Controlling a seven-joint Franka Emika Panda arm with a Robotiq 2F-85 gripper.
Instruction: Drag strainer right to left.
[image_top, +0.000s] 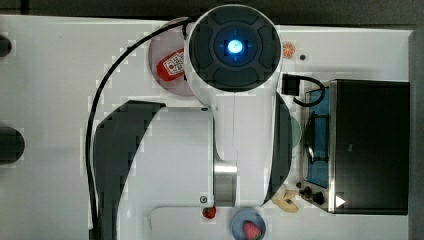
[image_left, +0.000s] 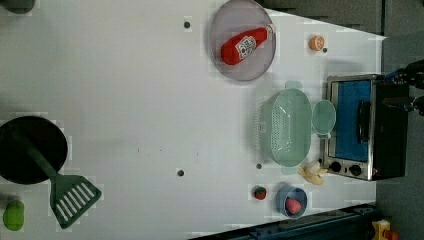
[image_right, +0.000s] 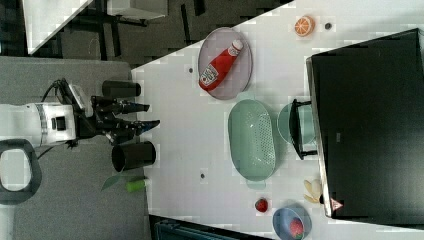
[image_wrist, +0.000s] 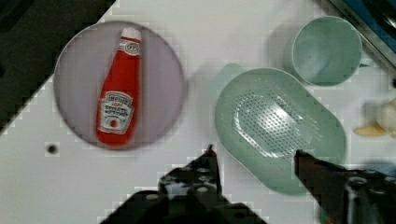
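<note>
White table (image_left: 125, 100) — strainer (image_left: 290, 127) beside cup (image_left: 323, 117), open claw (image_wrist: 254, 151) above

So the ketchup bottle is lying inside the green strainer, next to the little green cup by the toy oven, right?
Not quite. The ketchup bottle lies on the round grey plate, not in the strainer, which holds nothing, as the left view shows. The strainer does sit next to the green cup by the toy oven.

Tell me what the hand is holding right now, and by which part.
Nothing. The hand is open, hanging above the table with the strainer below it, untouched; empty space shows between its fingers.
</note>
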